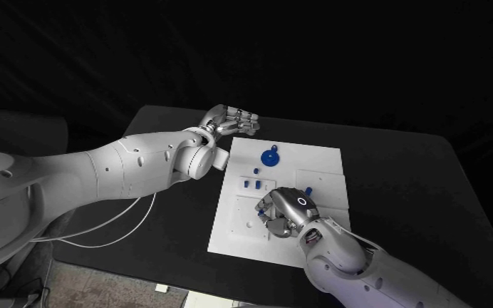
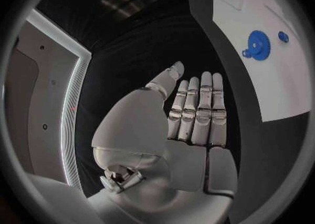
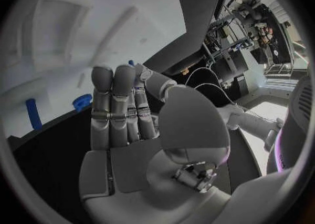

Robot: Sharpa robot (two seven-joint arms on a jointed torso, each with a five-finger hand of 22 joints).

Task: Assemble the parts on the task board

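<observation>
The white task board [image 1: 308, 180] lies in the middle of the black table. A blue gear [image 1: 269, 157] sits on its far part, with a small blue part [image 1: 274, 147] just beyond and several small blue parts [image 1: 255, 182] nearer. My right hand [image 1: 288, 212] hovers low over the board's near part. In the right wrist view its fingers [image 3: 118, 108] are curled in, the thumb lies close beside them, and a speck of blue [image 3: 131, 63] shows at their tips; whether it is held is unclear. My left hand [image 1: 231, 120] is off the board's far left corner, flat and empty [image 2: 193, 124].
The left wrist view shows the board's edge [image 2: 282, 92] with the gear [image 2: 258, 44] and a small blue part [image 2: 283, 37]. A blue peg [image 3: 33, 113] and another blue part [image 3: 82, 101] lie beyond my right hand. White cables [image 1: 113, 226] hang off the table's left side.
</observation>
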